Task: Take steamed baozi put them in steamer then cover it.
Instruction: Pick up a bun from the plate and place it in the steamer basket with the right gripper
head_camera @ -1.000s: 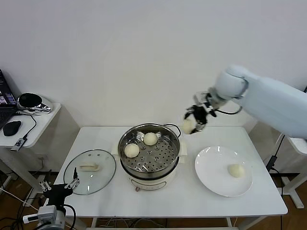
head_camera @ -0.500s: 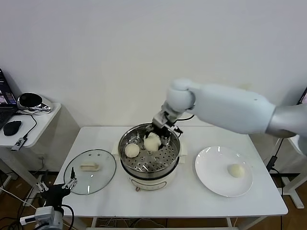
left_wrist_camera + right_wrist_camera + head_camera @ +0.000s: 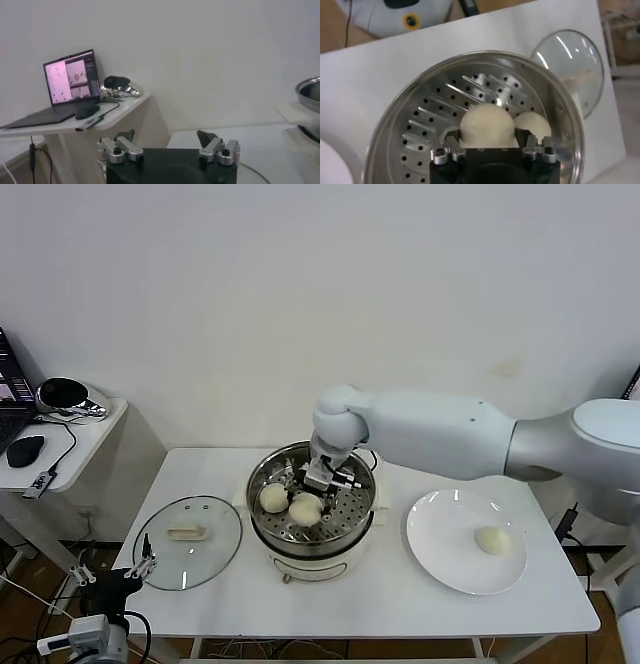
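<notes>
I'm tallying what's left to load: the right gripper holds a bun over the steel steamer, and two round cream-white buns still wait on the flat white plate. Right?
Not quite. The head view shows only one round cream-white bun on the flat white plate. The right gripper does hold a bun over the shiny steel steamer.

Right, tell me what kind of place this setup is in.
Probably a robot lab or test room, not a kitchen: a bare white table against a blank wall, a laptop on a side desk, and loose cables on the floor.

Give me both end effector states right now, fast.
Left end effector: open, empty, parked well above the table's front left corner.
Right end effector: shut on a steamed baozi, over the steamer tray.
</notes>
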